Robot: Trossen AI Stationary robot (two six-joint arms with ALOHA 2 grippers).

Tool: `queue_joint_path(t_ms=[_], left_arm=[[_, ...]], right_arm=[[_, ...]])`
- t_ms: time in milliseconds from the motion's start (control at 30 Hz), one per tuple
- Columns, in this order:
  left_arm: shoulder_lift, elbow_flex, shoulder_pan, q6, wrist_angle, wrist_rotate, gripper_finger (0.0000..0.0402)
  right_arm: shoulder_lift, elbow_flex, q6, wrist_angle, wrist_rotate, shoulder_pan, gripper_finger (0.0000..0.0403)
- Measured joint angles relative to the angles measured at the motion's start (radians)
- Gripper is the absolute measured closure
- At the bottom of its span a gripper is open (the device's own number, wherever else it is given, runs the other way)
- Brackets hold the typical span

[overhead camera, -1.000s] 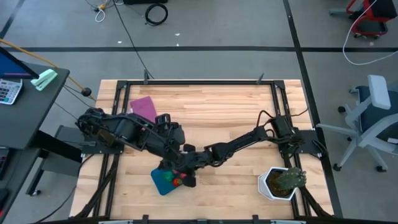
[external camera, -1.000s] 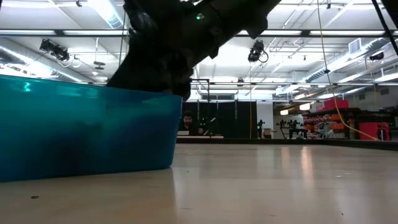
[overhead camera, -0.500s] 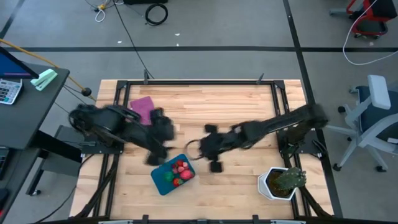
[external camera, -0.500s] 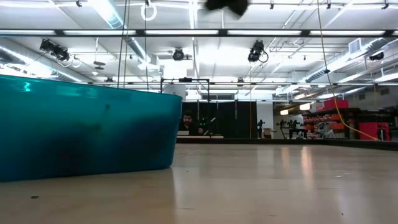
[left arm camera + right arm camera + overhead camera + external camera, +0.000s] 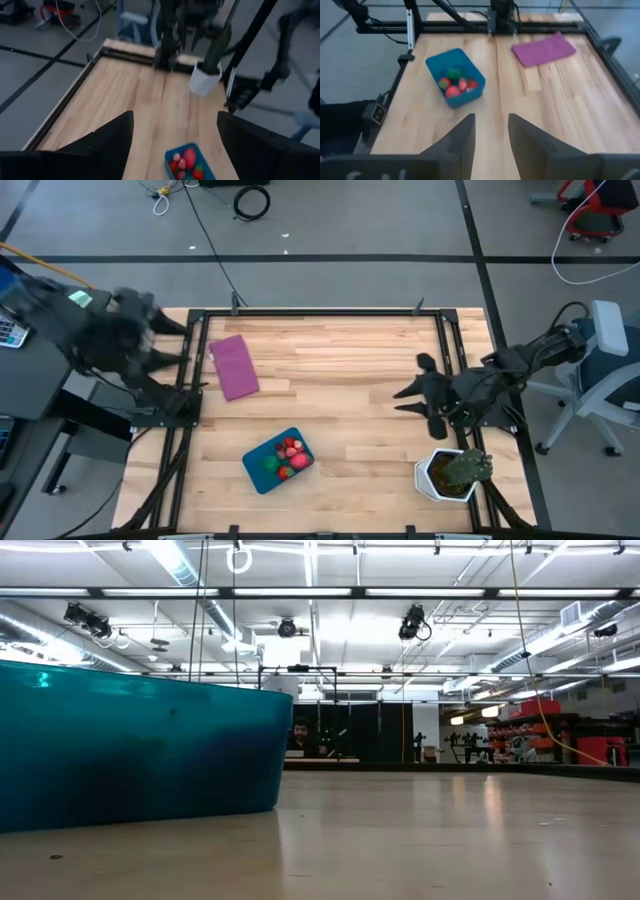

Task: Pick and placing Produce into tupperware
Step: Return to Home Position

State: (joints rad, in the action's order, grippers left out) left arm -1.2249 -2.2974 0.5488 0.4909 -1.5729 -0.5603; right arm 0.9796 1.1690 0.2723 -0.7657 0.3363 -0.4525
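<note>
Produce [image 5: 288, 453] lies in tupperware [image 5: 257, 472], 7 o'clock on counter [image 5: 350, 350]. Tupperware is likely light and rigid: grip its rim. Left pincer [image 5: 175, 116] and right pincer [image 5: 491, 118] are open.

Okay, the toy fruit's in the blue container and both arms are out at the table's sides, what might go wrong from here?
The open right gripper hangs near the potted plant at the right edge of the table; a low swing might tip it. The open left gripper is out at the left edge beside a desk and may bump it. The tupperware sits loose with the produce inside, so a nudge might spill some.
</note>
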Motion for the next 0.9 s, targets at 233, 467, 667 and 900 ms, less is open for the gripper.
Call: queue_joint_path(t_ms=[233,467,667,900], left_arm=[[0.159,0.292,0.000,0.052,0.024,-0.017,0.0111],[0.324,0.853,0.000,0.004,0.444,0.032,0.0111],[0.554,1.252,-0.001,-0.143,0.896,0.116,0.0111],[0.734,1.657,-0.001,-0.266,1.427,0.385,0.0111]], right_arm=[[-0.233,-0.331,0.094,0.194,0.014,-0.052,0.0279],[-0.386,-0.513,0.093,0.338,0.008,-0.064,0.0280],[-0.463,-0.522,0.061,0.381,-0.053,-0.080,0.0280],[-0.455,-0.570,-0.049,0.574,-0.107,-0.167,0.0280]])
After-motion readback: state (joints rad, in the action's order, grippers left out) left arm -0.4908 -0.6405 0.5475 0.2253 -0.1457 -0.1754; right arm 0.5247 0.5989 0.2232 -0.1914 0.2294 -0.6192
